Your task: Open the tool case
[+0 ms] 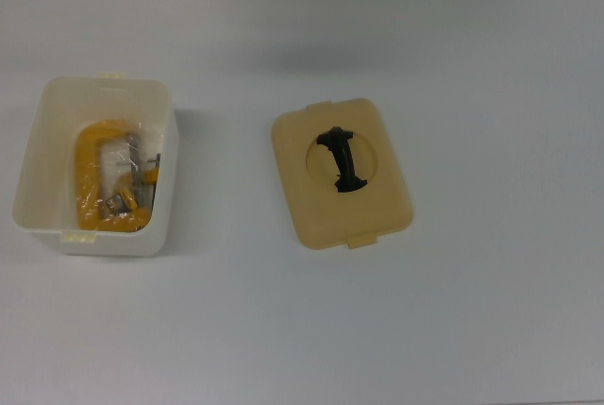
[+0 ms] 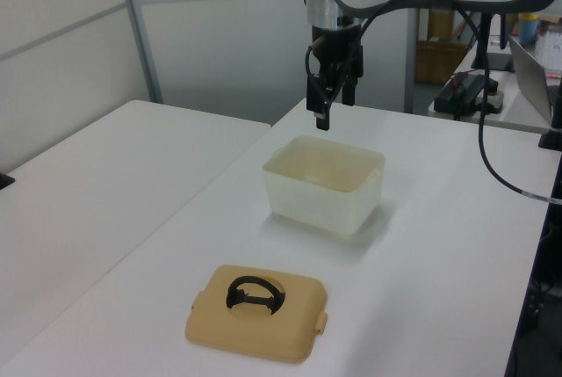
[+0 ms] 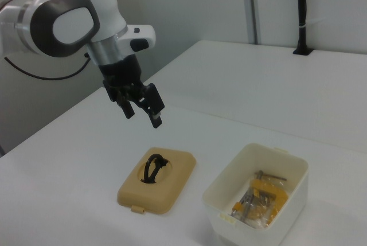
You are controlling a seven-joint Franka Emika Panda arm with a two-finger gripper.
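Light is bright, even and diffuse, apparently from overhead. The white table (image 1: 472, 329) looks nearly washed out in the top view, with a faint blurred shadow patch toward 12 o'clock. The box (image 1: 94, 167) casts a soft shadow toward 3 o'clock in the top view; the lid (image 1: 341, 172) has only a thin rim of shade. All views are mildly soft, and the left view's background at 2 o'clock is hazy. No strong glare.
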